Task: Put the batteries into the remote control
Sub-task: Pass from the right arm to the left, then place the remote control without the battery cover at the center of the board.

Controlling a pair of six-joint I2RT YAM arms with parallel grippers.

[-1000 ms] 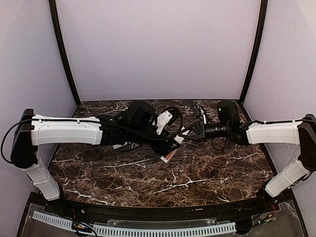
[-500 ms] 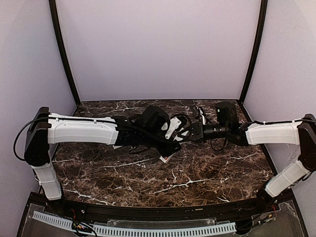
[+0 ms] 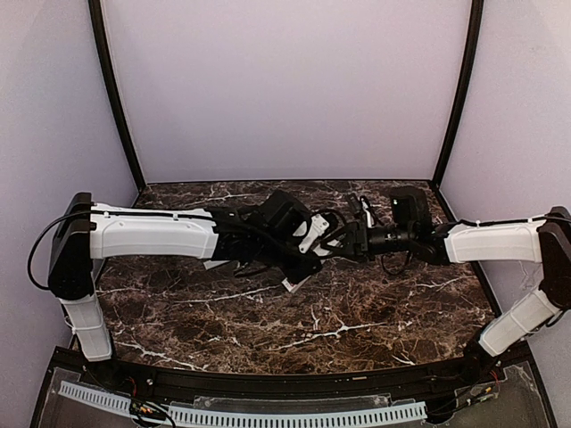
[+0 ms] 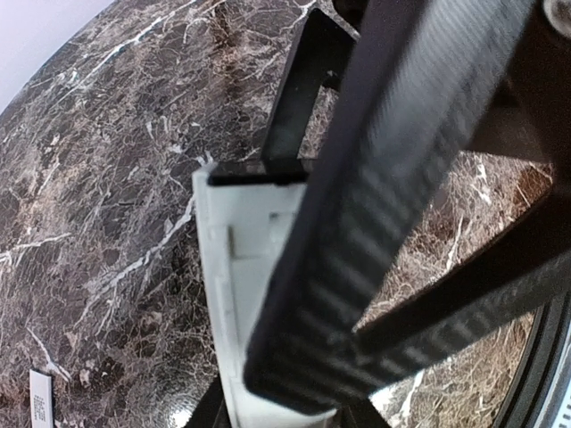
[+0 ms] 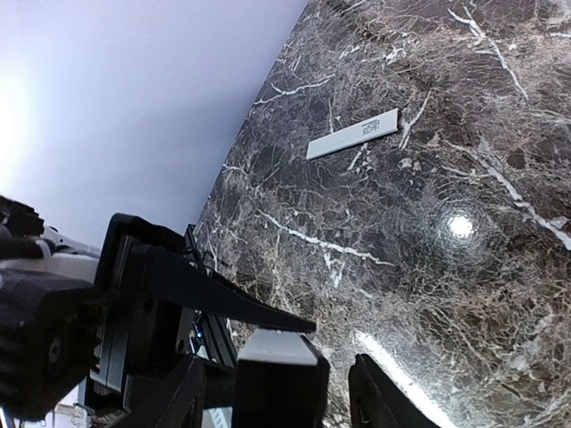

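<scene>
The white remote control [image 4: 227, 294] is in mid-air over the middle of the table, its open battery bay facing the left wrist camera. My left gripper [image 3: 312, 262] is shut on it, with a ribbed black finger [image 4: 357, 267] lying across its body. My right gripper [image 5: 277, 379] meets it from the right. The remote's end [image 5: 277, 346] sits between the right jaws, which stand open with a gap beside the right fingertip [image 5: 379, 388]. The batteries are out of view.
A thin white cover strip [image 5: 352, 135] with a printed label lies flat on the dark marble table [image 3: 375, 303], to the left of the left gripper; it also shows as a strip [image 3: 293, 283] in the top view. Purple walls enclose the back and sides.
My left arm lowered its gripper, and its jaws closed onto the remote. The right jaws spread apart off the remote's end.
</scene>
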